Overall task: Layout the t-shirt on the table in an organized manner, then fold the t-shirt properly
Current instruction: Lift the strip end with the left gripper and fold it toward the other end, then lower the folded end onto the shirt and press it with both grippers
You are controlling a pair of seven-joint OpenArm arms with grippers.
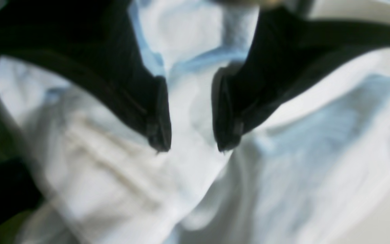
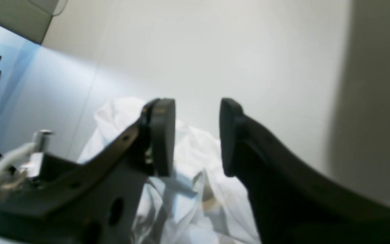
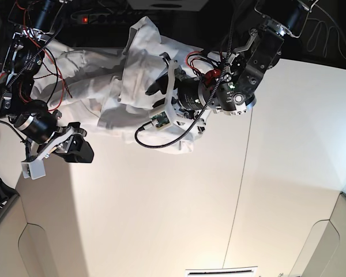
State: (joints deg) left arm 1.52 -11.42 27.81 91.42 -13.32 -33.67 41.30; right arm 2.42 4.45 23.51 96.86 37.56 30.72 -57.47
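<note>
Left wrist view shows the left pincer [image 1: 193,137] released, its two black fingers parted with nothing between them, hanging just above the wrinkled plain white cotton t-shirt [image 1: 168,189], which fills almost the whole picture in blurred folds. In the right wrist view the right pincer [image 2: 197,135] is released too, its dark pads apart and empty, with the shirt [image 2: 195,189] bunched below and beyond it. From the base view the left pincer [image 3: 157,88] sits over the middle of the heap, the right pincer [image 3: 75,149] to one side, off the cloth.

The t-shirt [image 3: 112,81] lies crumpled at the far edge of the wide matte white table [image 3: 179,208], far from flat, so laying it out seems the step in hand. To do it well, each pincer should probably pinch a single layer at an outer edge or shoulder, not a thick wad from the centre, then draw apart toward the open tabletop so the fabric spreads without twisting.
</note>
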